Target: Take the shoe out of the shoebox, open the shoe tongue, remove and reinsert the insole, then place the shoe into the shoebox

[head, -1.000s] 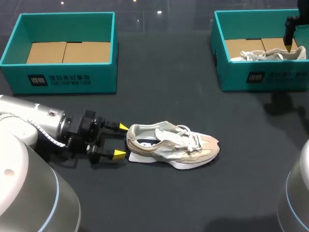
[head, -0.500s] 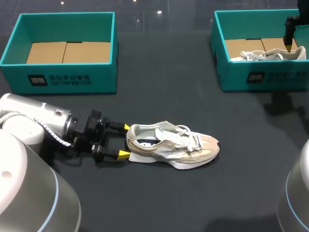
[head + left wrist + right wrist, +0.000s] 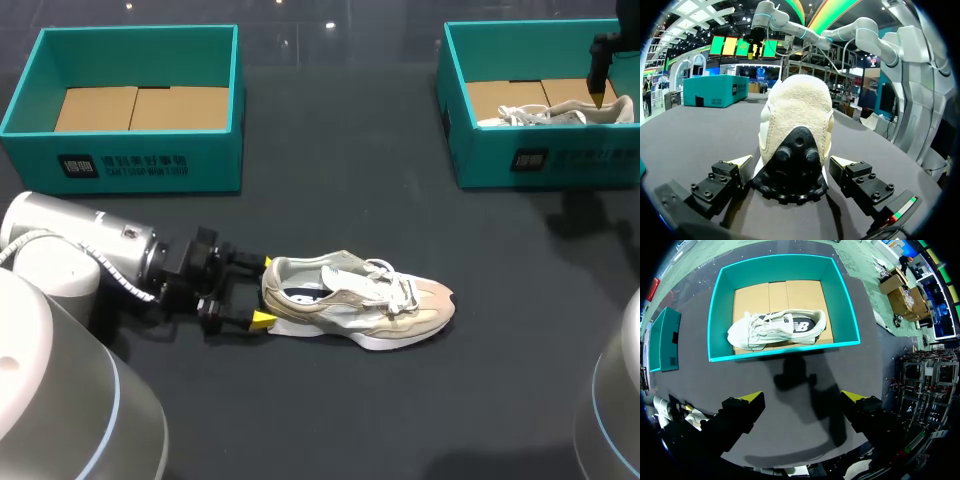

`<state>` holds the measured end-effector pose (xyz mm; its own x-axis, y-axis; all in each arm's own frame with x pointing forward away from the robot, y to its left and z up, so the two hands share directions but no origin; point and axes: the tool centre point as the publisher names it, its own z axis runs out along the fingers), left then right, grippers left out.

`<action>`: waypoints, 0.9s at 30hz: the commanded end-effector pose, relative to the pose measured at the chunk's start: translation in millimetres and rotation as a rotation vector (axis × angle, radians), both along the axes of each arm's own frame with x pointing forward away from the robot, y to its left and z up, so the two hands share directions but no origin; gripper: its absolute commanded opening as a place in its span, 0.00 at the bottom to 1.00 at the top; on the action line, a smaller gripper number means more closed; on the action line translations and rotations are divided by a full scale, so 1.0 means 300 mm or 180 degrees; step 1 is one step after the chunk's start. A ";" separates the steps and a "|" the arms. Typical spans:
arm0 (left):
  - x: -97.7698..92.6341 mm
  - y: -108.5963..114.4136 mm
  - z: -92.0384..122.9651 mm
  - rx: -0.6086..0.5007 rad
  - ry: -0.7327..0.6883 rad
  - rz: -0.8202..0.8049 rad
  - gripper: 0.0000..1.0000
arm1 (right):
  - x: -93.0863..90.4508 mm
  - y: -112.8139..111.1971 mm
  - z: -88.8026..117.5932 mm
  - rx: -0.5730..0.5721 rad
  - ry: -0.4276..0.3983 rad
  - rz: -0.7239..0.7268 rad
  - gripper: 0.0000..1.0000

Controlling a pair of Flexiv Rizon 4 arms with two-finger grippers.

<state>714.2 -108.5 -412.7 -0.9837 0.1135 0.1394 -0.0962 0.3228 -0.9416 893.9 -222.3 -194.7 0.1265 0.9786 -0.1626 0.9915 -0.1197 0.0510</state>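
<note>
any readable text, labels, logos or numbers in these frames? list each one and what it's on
Front wall of the left shoebox: a black logo square and two lines of dark print, too small to read reliably.
Front wall of the right shoebox: the same kind of dark print, too blurred to read.
Side of the white shoe in the right shoebox: a mark, not legible as words.
On the beige shoe: no print visible.
Numbers: none readable.

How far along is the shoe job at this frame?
Done: one shoe lies out on the table, and the left shoebox is empty. In hand: the left end effector is open, straddling its heel, not gripping. Left, it seems: tongue, insole, reboxing. The right end effector hovers open above the second shoe in the right shoebox.
</note>
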 end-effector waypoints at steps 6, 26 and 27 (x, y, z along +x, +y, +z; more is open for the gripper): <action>0.005 -0.027 -0.011 -0.0011 0.0019 -0.0029 1.00 | -0.002 0.001 0.000 -0.0001 -0.0004 -0.0002 1.00; -0.020 -0.084 -0.010 -0.0030 -0.0033 -0.0019 1.00 | -0.002 0.001 0.000 -0.0001 -0.0004 -0.0002 1.00; -0.020 -0.085 -0.012 -0.0032 -0.0036 -0.0004 1.00 | -0.002 0.001 0.000 -0.0001 -0.0004 -0.0002 1.00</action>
